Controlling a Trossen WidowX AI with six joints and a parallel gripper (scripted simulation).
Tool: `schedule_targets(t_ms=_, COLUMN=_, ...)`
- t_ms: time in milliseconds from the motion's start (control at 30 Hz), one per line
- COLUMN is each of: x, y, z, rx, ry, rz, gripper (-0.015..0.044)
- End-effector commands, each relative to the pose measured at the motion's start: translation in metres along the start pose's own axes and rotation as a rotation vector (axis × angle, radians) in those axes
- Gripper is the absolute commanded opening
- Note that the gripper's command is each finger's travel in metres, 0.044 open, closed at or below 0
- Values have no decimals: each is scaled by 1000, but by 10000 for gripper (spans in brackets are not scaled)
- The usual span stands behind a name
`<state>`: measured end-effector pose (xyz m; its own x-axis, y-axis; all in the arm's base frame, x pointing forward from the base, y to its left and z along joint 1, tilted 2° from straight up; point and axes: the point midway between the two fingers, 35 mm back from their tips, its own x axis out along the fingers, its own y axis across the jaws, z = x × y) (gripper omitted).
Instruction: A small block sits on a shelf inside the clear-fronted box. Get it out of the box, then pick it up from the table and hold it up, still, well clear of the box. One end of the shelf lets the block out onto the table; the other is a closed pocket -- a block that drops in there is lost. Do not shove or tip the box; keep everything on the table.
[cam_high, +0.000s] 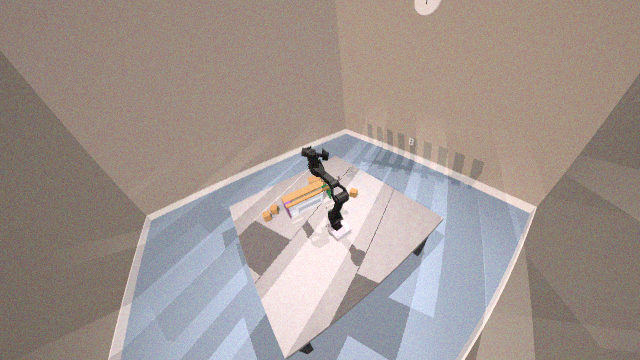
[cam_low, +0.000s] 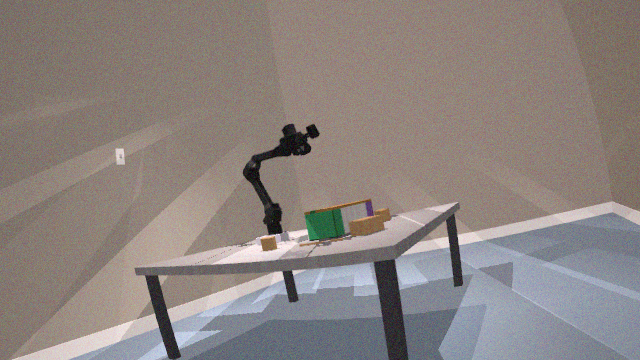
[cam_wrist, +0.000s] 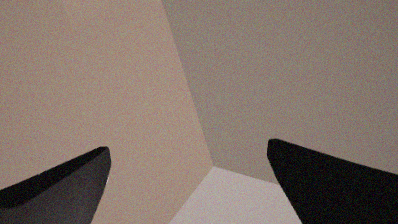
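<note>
The box (cam_high: 302, 193) has an orange top, a clear front facing the arm's base, a purple end (cam_high: 287, 209) (cam_low: 369, 208) and a green end (cam_low: 324, 224). It stands upright on the table (cam_high: 320, 280) (cam_low: 280, 264). I cannot make out the small block or the shelf inside; they are too small or hidden in the top and exterior views. My gripper (cam_wrist: 191, 151) is open, with nothing between its fingers in the wrist view. It is raised high above the table, over and beyond the box, and touches nothing.
Two orange cubes (cam_high: 267, 216) (cam_high: 274, 209) lie past the purple end. Another orange cube (cam_high: 354, 192) (cam_low: 269, 243) lies beyond the green end. A longer orange block (cam_low: 367, 226) stands behind the box. A thin orange strip (cam_low: 320, 243) lies near the green end.
</note>
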<state>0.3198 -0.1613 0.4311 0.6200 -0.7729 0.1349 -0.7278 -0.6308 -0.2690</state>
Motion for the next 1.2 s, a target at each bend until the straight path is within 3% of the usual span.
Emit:
schedule_targets(t_ms=0, x=0, y=-2, z=2, rx=4, ry=-10, rz=-4, gripper=400)
schedule_targets(t_ms=333, x=-18, y=-67, z=142, rx=233, ry=-587, rz=-17, gripper=400)
schedule_targets(t_ms=633, x=-100, y=-79, z=249, rx=343, ry=-1064, rz=361, gripper=400)
schedule_targets(t_ms=800, x=-152, y=-67, z=277, rx=329, ry=-1173, rz=680, gripper=400)
schedule_targets(t_ms=933, x=-191, y=-53, z=284, rx=284, ry=-1161, rz=955, gripper=400)
schedule_targets(t_ms=1167, x=-195, y=-52, z=284, rx=278, ry=-1155, rz=982, gripper=400)
